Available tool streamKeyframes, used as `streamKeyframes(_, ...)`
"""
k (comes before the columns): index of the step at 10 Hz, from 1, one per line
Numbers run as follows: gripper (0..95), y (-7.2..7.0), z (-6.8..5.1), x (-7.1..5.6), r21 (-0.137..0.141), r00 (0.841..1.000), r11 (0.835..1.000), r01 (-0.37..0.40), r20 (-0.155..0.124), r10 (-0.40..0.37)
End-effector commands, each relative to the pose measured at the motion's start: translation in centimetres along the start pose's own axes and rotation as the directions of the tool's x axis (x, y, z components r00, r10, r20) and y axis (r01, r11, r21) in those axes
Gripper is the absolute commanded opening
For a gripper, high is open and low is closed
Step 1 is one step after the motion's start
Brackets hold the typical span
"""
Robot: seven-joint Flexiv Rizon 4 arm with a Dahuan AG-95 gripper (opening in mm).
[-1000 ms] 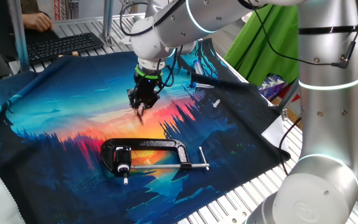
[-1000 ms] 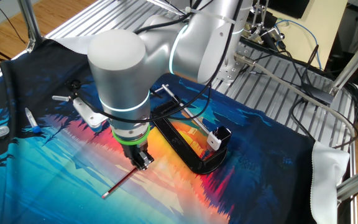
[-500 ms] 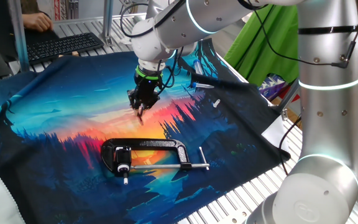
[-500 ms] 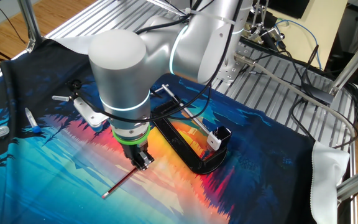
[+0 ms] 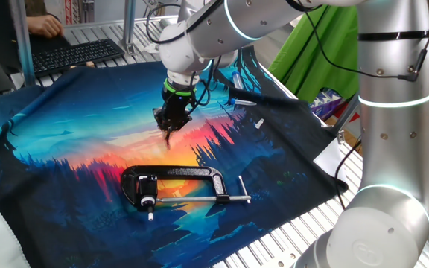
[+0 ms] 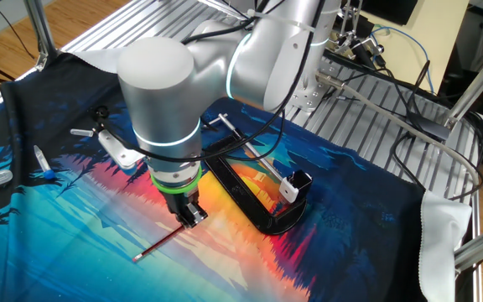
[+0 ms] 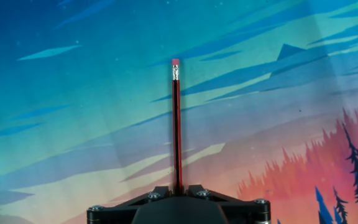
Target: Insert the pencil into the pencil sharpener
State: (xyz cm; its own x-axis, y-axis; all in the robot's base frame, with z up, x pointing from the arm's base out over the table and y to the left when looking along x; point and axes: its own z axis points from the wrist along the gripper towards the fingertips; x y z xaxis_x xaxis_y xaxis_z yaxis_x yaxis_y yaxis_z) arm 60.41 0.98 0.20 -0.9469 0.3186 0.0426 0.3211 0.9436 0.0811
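No legible writing or brands. Arm bent over mat (image 6: 350, 201), wrist pointing down; gripper (image 6: 191, 216) clamped on pencil (image 7: 176, 124), which slants down-left from the fingers, eraser end out. Sharpener (image 6: 294, 186) sits inside clamp (image 5: 171, 187), apart from gripper.

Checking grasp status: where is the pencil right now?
The pencil is clamped in the claw, eraser end outward, angled over the sunset cloth, beyond the clamp in the other fixed view.
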Motion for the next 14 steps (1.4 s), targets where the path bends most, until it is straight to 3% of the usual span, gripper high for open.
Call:
streamKeyframes(1,0.0,0.1,-0.5,0.1,0.000,1.000,1.000,-0.004,-0.002,0.004)
streamKeyframes(7,0.0,1.5,-3.8,2.3,-0.001,0.998,0.999,-0.055,-0.007,0.055)
streamKeyframes(14,0.0,2.7,-4.3,6.5,-0.006,0.985,0.985,-0.174,-0.004,0.174)
